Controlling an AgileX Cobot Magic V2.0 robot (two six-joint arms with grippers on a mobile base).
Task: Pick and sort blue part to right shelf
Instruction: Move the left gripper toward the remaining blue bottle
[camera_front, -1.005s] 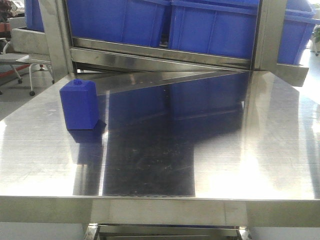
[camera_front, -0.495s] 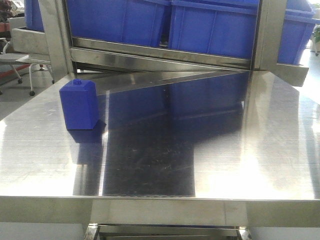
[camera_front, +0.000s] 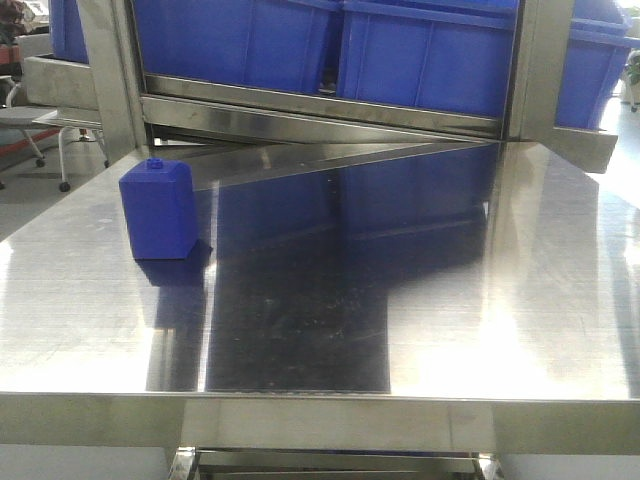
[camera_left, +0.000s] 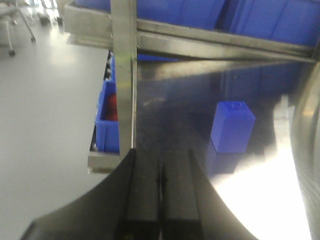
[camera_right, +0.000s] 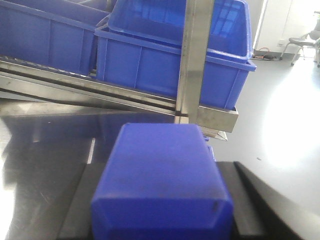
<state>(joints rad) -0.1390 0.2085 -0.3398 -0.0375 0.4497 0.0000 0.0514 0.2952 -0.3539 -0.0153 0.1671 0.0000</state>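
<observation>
My right gripper (camera_right: 161, 172) is shut on the blue part (camera_right: 162, 180), which fills the lower half of the right wrist view with its base toward the camera and black fingers (camera_right: 75, 205) on both sides. Behind it rises the right shelf (camera_right: 125, 97), a steel rack carrying large blue bins (camera_right: 165, 60). In the front view the shelf (camera_front: 320, 112) runs along the table's far edge, and neither gripper shows there. My left gripper (camera_left: 161, 154) is shut on nothing and hovers over the table's left part.
A second, boxier blue block (camera_front: 158, 210) stands upright on the steel table (camera_front: 420, 300) at the left; it also shows in the left wrist view (camera_left: 232, 126). A steel post (camera_left: 124, 75) and a small blue bin (camera_left: 106, 117) are at the table's left edge.
</observation>
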